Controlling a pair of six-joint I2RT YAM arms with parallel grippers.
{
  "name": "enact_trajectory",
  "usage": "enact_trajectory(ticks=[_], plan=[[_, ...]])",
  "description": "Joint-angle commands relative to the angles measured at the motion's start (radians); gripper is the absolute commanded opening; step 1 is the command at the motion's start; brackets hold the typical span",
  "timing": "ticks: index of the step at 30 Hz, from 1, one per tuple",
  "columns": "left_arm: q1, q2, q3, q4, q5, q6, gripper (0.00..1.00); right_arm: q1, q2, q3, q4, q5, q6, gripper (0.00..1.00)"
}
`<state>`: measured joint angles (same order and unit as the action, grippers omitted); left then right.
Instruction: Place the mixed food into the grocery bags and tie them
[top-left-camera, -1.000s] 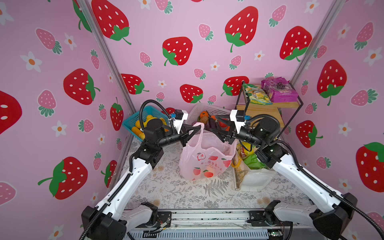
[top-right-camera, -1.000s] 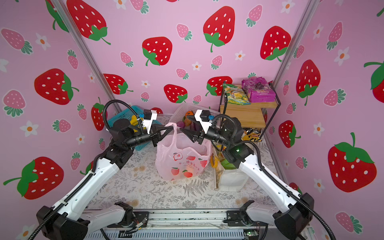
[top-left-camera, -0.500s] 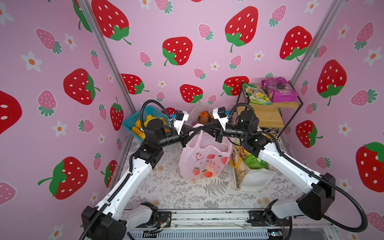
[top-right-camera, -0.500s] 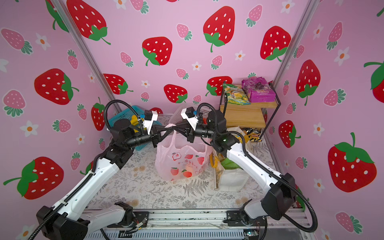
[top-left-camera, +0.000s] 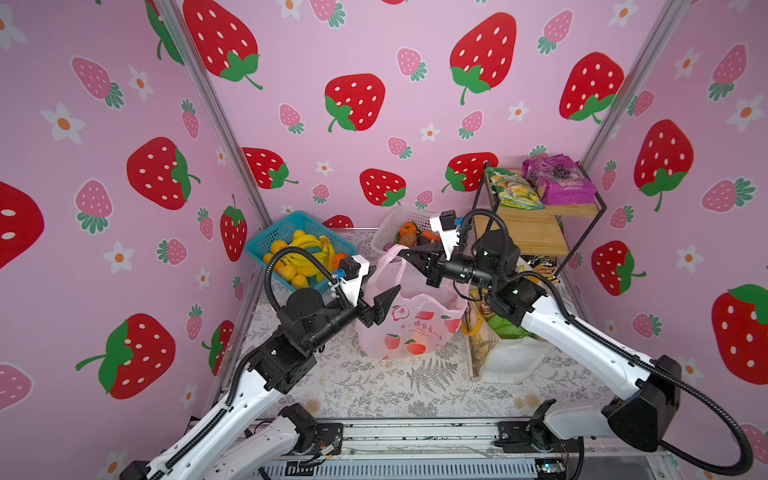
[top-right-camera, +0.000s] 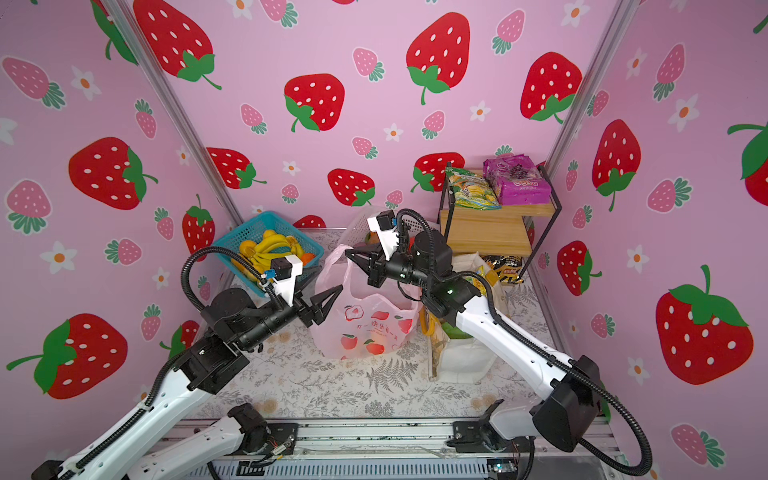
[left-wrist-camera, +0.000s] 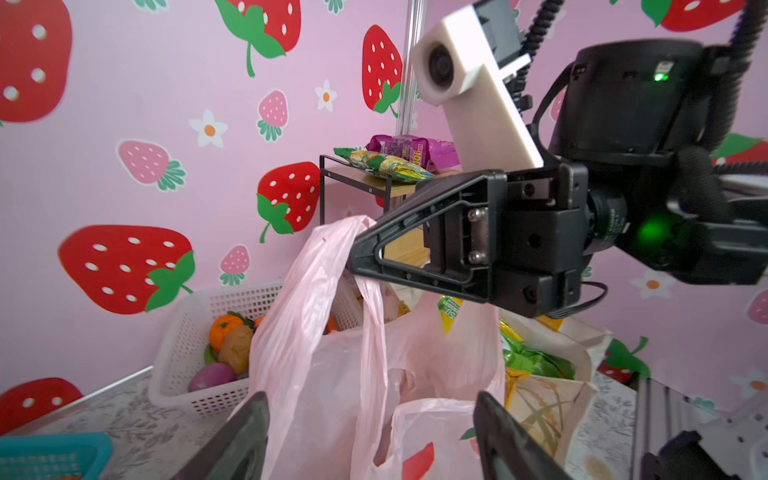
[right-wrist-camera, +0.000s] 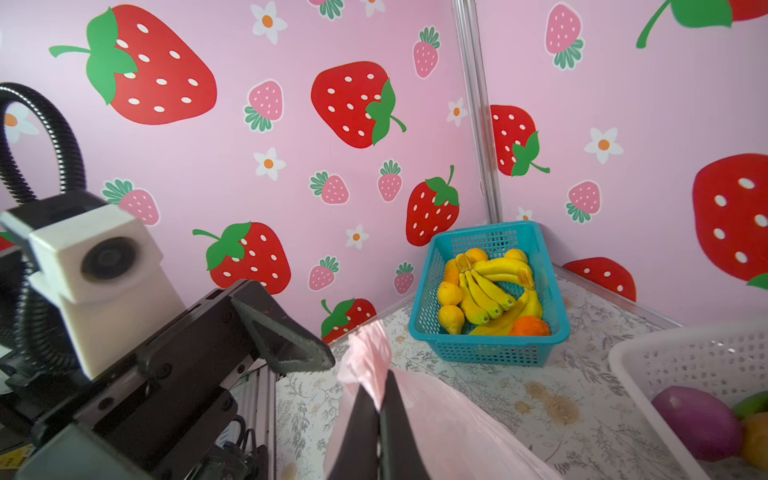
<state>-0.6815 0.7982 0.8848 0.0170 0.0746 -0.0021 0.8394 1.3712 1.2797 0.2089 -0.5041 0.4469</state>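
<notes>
A grey floral-printed counter fills the floor of the strawberry-papered booth. The left arm, white links with black joints, rises from the left of the front rail, bends at the elbow and stretches its forearm almost level towards the middle. The right arm climbs from the right of the rail, passes above the tote and turns its wrist leftward, sitting higher than its partner. A black wire shelf with wooden boards stands in the back right corner. In front of it on the counter sits a white fabric tote with yellow handles, with a plain bright green snack packet showing in its mouth. Just beside the tote, between the two wrists, stands a thin translucent pink plastic carrier bag with red fruit prints. Behind the bags are a blue mesh basket of toy bananas and a white mesh basket of toy fruit. One pink loop handle is drawn upward into the right jaws, which are pressed fully together on it. The left jaws stand wide apart at the bag's near-left rim. Pink film lies between the fingers, which grip nothing.
</notes>
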Motion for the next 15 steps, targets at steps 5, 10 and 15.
enact_trajectory(ticks=[5,10,15], plan=[[-0.051,0.046,0.015,-0.061,-0.186,0.176,0.89,0.063,-0.02,0.067,-0.062,0.072,0.057,0.0],[-0.055,0.084,0.037,-0.073,-0.136,0.179,0.91,0.077,-0.021,0.104,-0.102,0.101,0.047,0.0],[-0.073,0.114,0.015,-0.029,-0.131,0.17,0.78,0.08,-0.015,0.13,-0.117,0.12,0.059,0.0]])
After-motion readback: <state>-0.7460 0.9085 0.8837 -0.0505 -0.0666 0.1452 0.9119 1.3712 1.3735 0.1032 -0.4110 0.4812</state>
